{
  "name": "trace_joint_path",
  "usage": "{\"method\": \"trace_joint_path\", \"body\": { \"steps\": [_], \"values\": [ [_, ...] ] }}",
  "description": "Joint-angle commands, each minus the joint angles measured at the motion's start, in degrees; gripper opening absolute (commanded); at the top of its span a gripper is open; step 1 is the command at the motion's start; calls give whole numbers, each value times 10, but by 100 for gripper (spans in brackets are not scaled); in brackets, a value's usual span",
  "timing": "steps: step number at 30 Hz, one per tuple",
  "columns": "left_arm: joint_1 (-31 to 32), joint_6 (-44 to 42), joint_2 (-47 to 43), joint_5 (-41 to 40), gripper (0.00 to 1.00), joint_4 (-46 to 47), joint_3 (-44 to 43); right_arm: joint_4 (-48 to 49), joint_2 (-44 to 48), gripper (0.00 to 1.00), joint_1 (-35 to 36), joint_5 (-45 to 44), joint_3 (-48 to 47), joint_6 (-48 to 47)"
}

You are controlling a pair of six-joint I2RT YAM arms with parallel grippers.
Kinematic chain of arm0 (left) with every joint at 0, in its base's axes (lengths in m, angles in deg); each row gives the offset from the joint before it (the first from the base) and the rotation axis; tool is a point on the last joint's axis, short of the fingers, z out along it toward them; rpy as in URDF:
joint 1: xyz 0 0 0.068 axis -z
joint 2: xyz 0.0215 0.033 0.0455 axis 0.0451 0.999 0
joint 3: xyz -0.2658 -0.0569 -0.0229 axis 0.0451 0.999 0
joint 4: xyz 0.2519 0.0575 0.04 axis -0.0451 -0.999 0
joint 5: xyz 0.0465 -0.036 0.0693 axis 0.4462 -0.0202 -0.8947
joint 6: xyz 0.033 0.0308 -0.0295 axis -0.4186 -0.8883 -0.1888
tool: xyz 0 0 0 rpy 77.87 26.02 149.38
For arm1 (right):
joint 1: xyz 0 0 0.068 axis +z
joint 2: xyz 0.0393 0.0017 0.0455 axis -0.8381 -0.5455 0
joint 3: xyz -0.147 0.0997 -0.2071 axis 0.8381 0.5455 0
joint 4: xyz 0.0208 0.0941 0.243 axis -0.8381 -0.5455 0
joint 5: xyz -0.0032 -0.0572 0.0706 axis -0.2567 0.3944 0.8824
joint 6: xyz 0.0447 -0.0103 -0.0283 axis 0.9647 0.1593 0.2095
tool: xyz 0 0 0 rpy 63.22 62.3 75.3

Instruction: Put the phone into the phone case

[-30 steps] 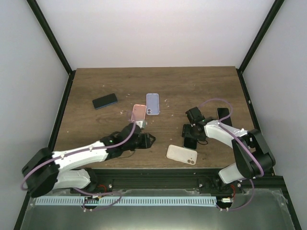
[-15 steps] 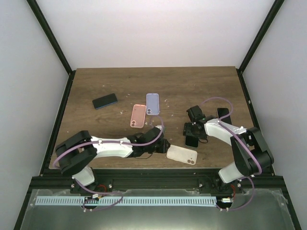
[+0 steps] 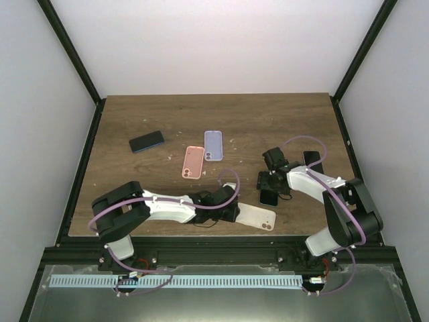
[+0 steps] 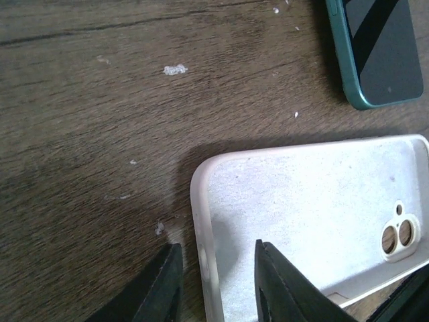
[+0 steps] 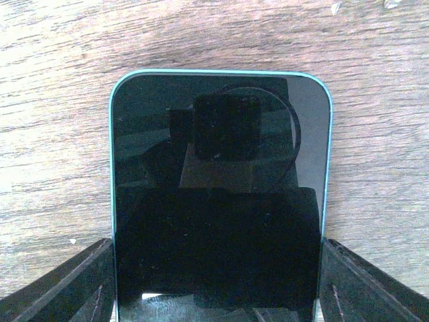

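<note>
"So what has the left gripper point(image 4: 216, 282) got?"

"Nothing firmly, I'd say. Its jaws stand narrow, astride the short end wall of the case point(image 4: 308, 221), one inside and one outside with a sliver of table point(image 4: 80, 134) showing. Probably that's to pin or lift that end."

"And the right gripper point(image 5: 216, 255)?"

"Spread wide and closed across the phone point(image 5: 221, 168), jaws against both long sides. That hold would carry it flat."

"How do they lie?"

"Phone screen-up on the table, just beyond the case's camera-hole end but apart from it, long axis near-to-far. Case hollow-up, long axis left-to-right, holes toward the right. They're crosswise, so a turn seems needed."
</note>
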Motion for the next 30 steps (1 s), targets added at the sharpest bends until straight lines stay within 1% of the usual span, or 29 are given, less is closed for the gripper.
{"method": "trace_joint_path", "body": {
  "steps": [1,3,5,8,11,12,15,20,23,27,30],
  "values": [
    [6,-20,6,-40,29,-41,-23,-15,10,62,-6,16,4,-1],
    [8,-28,6,-60,26,-68,-33,-18,11,62,-6,19,3,-1],
    [9,-32,7,-69,21,-83,-39,-19,12,62,-5,21,1,-1],
    [9,-39,3,-45,13,-81,-34,-18,19,62,-6,45,3,-8],
    [8,-48,-12,-39,3,-83,-29,-17,37,62,-6,63,10,-11],
    [9,-52,-19,-39,1,-80,-26,-17,44,62,-6,63,11,-11],
    [8,-67,-32,-41,0,-72,-18,-20,49,62,-6,67,8,-8],
    [-1,-107,-65,-63,0,-127,-23,-19,54,61,5,82,9,3],
    [-20,-139,-100,-70,0,-138,1,-12,61,61,10,89,12,8],
    [-62,-167,-144,-22,0,-174,30,9,74,61,32,103,14,-8],
    [-69,-188,-168,5,0,-190,46,21,85,61,45,109,21,-11]
  ]
}}
